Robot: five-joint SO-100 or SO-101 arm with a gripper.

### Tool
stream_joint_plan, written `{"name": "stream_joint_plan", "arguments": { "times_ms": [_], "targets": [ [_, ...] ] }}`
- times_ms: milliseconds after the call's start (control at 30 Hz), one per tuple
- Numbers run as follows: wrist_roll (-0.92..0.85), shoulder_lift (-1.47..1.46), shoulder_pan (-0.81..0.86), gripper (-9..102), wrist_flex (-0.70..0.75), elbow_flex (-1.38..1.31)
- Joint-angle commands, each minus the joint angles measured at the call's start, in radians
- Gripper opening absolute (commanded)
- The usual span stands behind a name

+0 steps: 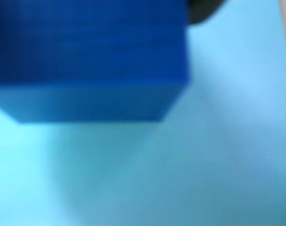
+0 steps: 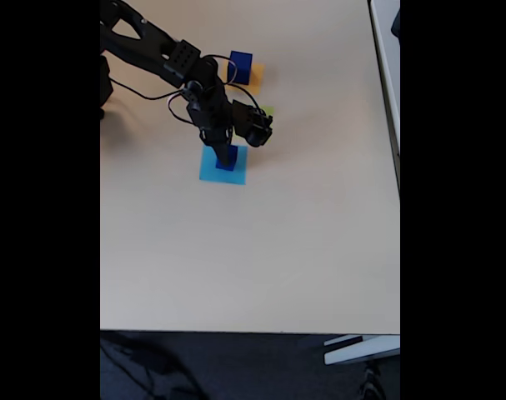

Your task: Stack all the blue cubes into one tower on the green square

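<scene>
Two blue cubes in the fixed view: one (image 2: 240, 67) on the orange-yellow square (image 2: 254, 77) near the surface's (image 2: 253, 250) far edge, another (image 2: 227, 157) on the light-blue square (image 2: 222, 169) under the hand (image 2: 225, 153). Green square (image 2: 268, 110) peeks out beside the arm. Can't tell if the fingers are closed. Wrist view: blurry blue cube (image 1: 86, 61) close up, on the light-blue paper (image 1: 204, 155).
</scene>
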Motion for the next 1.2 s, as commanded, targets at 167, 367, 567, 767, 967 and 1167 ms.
{"name": "stream_joint_plan", "arguments": {
  "times_ms": [167,367,567,767,967,1167],
  "targets": [
    [0.018,0.077,-0.014,13,-0.025,0.003],
    [0.017,0.077,-0.014,17,-0.025,0.003],
    [0.018,0.08,-0.017,22,-0.025,0.005],
    [0.018,0.083,-0.023,30,-0.025,0.005],
    [0.018,0.129,-0.037,30,-0.025,0.0],
    [0.032,0.212,-0.069,34,-0.017,-0.081]
  ]
}}
